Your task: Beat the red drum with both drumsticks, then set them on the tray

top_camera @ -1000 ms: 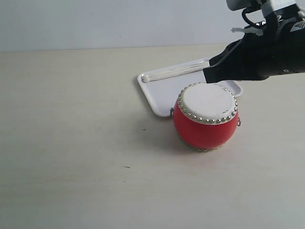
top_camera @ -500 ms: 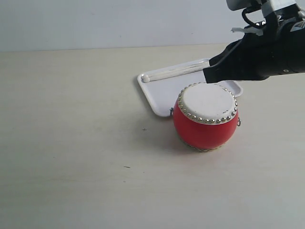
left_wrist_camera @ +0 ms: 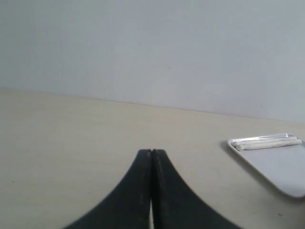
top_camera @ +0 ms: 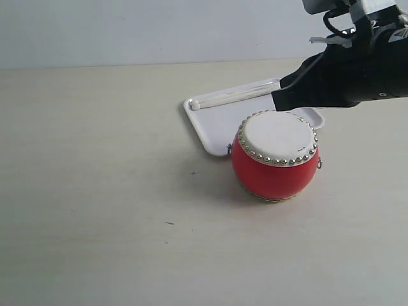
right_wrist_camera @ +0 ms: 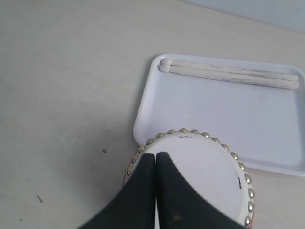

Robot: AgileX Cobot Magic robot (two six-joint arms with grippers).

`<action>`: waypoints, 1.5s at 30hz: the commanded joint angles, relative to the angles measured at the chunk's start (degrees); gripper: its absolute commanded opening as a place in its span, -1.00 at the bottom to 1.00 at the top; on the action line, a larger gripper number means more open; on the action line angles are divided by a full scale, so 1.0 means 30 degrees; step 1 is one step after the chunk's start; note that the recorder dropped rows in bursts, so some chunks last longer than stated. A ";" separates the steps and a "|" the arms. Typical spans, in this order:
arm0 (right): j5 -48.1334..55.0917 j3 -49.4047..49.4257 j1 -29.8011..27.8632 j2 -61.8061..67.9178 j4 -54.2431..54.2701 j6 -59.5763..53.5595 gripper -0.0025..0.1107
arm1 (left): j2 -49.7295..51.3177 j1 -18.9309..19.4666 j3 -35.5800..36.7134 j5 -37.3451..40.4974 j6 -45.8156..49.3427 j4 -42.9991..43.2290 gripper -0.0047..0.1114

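The red drum (top_camera: 275,156) stands upright on the pale bench (top_camera: 95,210), its off-white skin facing up and ringed with metal studs. Just behind it lies the white tray (right_wrist_camera: 267,129), flat on the bench. The drum hides the tray's near edge, so I cannot tell if the two touch or only stand very close. Both drumsticks (right_wrist_camera: 228,75) are on the tray. They lie side by side, touching each other along their length, close against the rim farthest from the drum, and their rounded ends point to the same short side of the tray. The rest of the tray floor is bare. The right fingers (right_wrist_camera: 147,164) are pressed together with no gap between them, and they hold nothing. In the right wrist view their tips sit over the skin of the drum, near the studded edge. In the exterior view the black right arm (top_camera: 344,76) comes in from the upper right, and its closed tip is at the far rim of the drum, above the tray. I cannot tell if the tip touches the skin. The left fingers (left_wrist_camera: 144,162) are also closed tight on nothing. They are over open bench, well apart from the tray, which appears to one side in the left wrist view with a plain light wall (left_wrist_camera: 143,47) behind. The exterior view does not show the left arm.
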 commanded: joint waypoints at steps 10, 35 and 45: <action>-0.0217 0.0078 -0.0008 -0.0165 -0.0023 -0.0033 -0.96 | -0.0126 0.0559 0.0066 0.1033 0.0055 0.0060 -0.92; -0.0219 0.0078 -0.0008 -0.0165 -0.0045 -0.0033 -0.96 | -0.0126 0.0559 0.0066 0.4054 0.0055 0.0060 -0.92; -0.0219 0.0078 -0.0008 -0.0165 -0.0045 -0.0033 -0.96 | -0.0126 0.0559 0.0066 0.4054 0.0055 0.0060 -0.92</action>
